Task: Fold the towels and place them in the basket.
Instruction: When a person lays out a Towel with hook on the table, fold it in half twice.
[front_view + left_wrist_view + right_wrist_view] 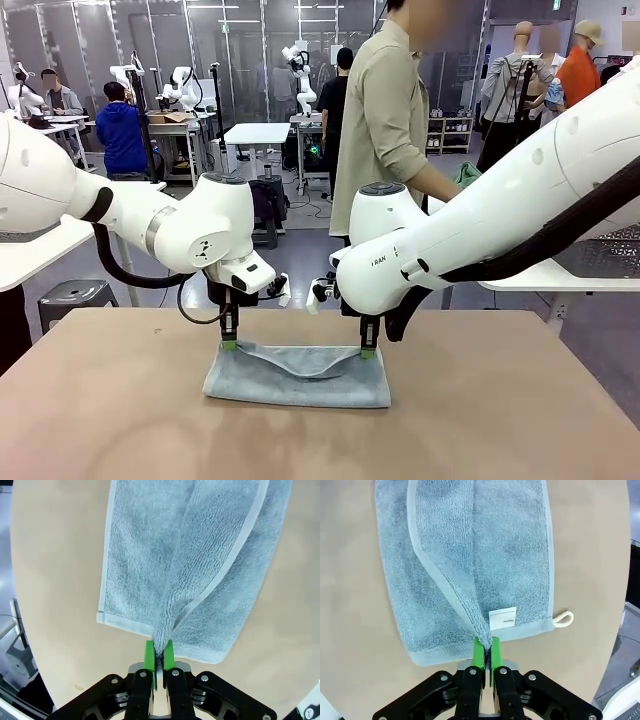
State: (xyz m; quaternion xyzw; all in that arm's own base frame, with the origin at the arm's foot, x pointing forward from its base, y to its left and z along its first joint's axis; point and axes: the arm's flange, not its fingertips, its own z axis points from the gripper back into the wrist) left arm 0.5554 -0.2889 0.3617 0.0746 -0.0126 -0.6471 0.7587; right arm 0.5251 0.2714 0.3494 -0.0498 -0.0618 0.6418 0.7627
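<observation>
A pale grey-blue towel (297,374) lies on the brown table, its far edge lifted at both corners and sagging between them. My left gripper (230,344) is shut on the towel's left corner; in the left wrist view the green pads (148,655) pinch a bunched fold of towel (195,565). My right gripper (368,351) is shut on the right corner. In the right wrist view the gripper (484,652) pinches the towel (460,560) beside a white label (502,618) and a white loop (564,619). The basket is out of view.
The brown table (120,420) stretches wide around the towel. A person (385,120) in a khaki shirt stands at the far side, holding something green (466,176). White tables flank both sides.
</observation>
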